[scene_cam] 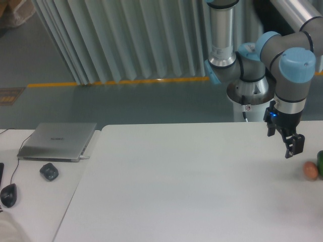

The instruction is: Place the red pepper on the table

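- Your gripper point(292, 146) hangs above the right side of the white surface point(192, 181); I cannot tell how far its fingers are spread, and nothing shows between them.
- No red pepper is in view, so placing looks not yet done.
- An orange-brown egg-shaped thing point(311, 170) lies near the right edge.

We find no writing we can read; the faint mark on the closed laptop point(57, 140) lid is too small to decipher.

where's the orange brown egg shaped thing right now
The egg-shaped thing lies on the table at the far right edge of the camera view, beside a dark green thing, below-right of the gripper.
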